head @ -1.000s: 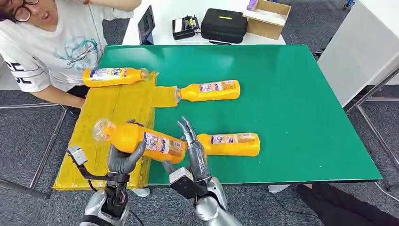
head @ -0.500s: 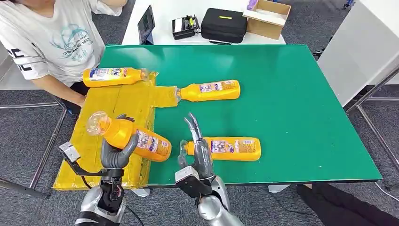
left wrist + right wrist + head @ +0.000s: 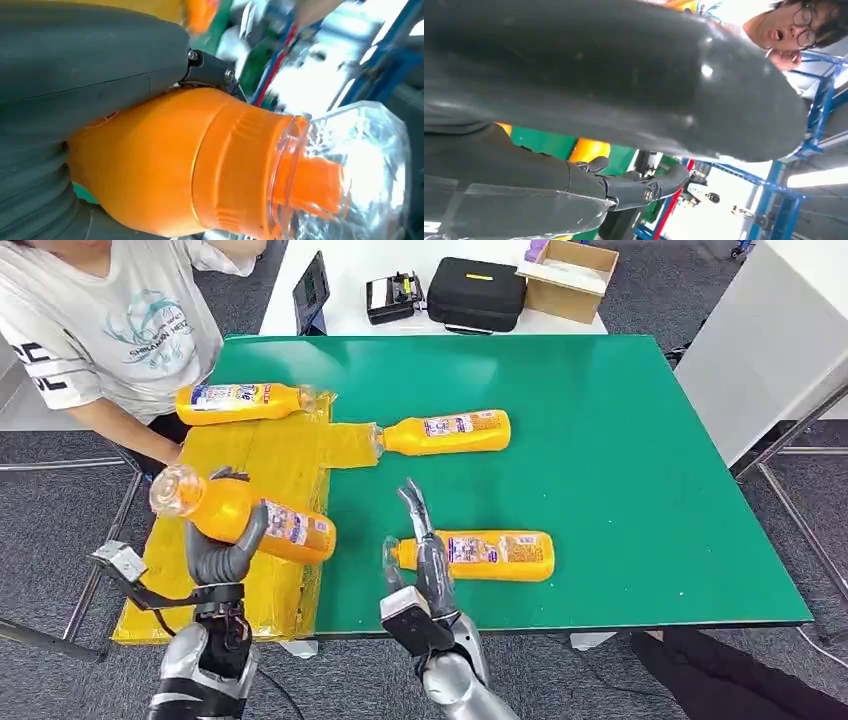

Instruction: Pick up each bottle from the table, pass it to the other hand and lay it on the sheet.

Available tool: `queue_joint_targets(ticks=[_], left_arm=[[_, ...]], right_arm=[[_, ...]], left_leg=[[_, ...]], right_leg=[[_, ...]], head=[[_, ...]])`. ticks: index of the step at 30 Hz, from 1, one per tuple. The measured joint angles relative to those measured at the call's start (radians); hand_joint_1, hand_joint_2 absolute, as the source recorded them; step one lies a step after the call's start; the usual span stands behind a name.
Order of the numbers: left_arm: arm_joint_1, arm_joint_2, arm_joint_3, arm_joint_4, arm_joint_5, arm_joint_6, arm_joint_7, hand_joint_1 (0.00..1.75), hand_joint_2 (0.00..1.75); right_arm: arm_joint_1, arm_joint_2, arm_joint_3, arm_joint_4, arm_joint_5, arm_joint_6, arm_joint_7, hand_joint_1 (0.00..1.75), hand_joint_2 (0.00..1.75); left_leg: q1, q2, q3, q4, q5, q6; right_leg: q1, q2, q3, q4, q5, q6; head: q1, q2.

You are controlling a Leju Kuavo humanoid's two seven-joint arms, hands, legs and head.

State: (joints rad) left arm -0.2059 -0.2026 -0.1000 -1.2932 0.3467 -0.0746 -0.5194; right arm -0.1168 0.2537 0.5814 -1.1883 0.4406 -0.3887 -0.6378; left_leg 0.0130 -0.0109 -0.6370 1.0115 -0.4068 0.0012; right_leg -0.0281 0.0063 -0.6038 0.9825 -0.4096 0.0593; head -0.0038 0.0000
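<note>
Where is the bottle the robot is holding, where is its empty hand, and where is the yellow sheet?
held bottle (image 3: 262, 521), head view, on its orange body near the label.
right hand (image 3: 428, 558), head view, on the middle of the hand.
yellow sheet (image 3: 262, 462), head view, on a bare part.

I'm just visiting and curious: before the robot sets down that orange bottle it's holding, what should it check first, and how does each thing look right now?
1. Grip: left hand wraps the held bottle near its neck: ok.
2. Handover finished: right hand is open and apart from the held bottle: ok.
3. Position: the bottle hangs over the yellow sheet: ok.
4. Landing spot: bare sheet lies below; the bottle already on the sheet sits at the far edge: ok.
5. Person beside the sheet; whether clear of the path: cannot tell.
6. Height above the sheet: cannot tell.
</note>
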Motion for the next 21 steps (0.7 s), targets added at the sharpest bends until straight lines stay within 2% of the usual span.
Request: queue_joint_targets(ticks=[2,5,8,10,16,21], left_arm=[[-0.016,0.002,0.011,-0.013,-0.123,0.102,-0.059,1.75,1.75],[-0.064,0.013,0.020,-0.021,-0.498,0.400,-0.157,1.75,1.75],[-0.119,0.034,0.026,-0.008,-0.816,0.637,-0.173,1.75,1.75],[-0.161,0.050,0.026,0.033,-1.013,0.735,-0.147,1.75,1.75],[-0.228,0.071,0.036,0.125,-1.209,0.768,-0.110,1.75,1.75],[-0.291,0.103,0.044,0.263,-1.541,0.768,0.028,1.75,1.75]], right_arm=[[0.000,0.000,-0.001,0.000,-0.010,0.010,-0.002,0.00,0.00],[-0.002,0.003,-0.002,-0.001,-0.036,0.026,-0.009,0.00,0.00],[-0.009,0.008,-0.002,-0.008,-0.067,0.034,-0.019,0.00,0.00],[-0.015,0.013,-0.002,-0.017,-0.095,0.031,-0.034,0.00,0.00],[-0.032,0.023,-0.001,-0.045,-0.118,0.028,-0.043,0.00,0.00],[-0.028,0.024,-0.001,-0.113,-0.180,-0.020,-0.058,0.00,0.00]], left_leg=[[0.000,0.000,0.000,0.000,0.000,0.000],[0.000,-0.001,0.000,0.000,0.000,0.000],[0.000,-0.002,0.000,0.000,0.000,0.000],[0.000,-0.002,0.000,0.000,0.001,0.000],[0.000,-0.002,0.000,0.000,0.001,0.000],[0.000,-0.004,0.000,0.000,0.001,0.000]], right_leg=[[0.000,0.000,0.000,0.000,0.000,0.000],[0.000,0.000,0.000,0.000,0.000,0.000],[0.000,0.000,0.000,0.000,0.000,0.000],[0.000,0.000,0.001,0.000,0.000,0.000],[0.000,0.000,0.000,0.000,0.000,0.000],[0.000,0.000,0.000,0.000,0.000,0.000]], head=[[0.000,0.000],[0.000,0.000],[0.000,0.000],[0.000,0.000],[0.000,0.000],[0.000,0.000]])
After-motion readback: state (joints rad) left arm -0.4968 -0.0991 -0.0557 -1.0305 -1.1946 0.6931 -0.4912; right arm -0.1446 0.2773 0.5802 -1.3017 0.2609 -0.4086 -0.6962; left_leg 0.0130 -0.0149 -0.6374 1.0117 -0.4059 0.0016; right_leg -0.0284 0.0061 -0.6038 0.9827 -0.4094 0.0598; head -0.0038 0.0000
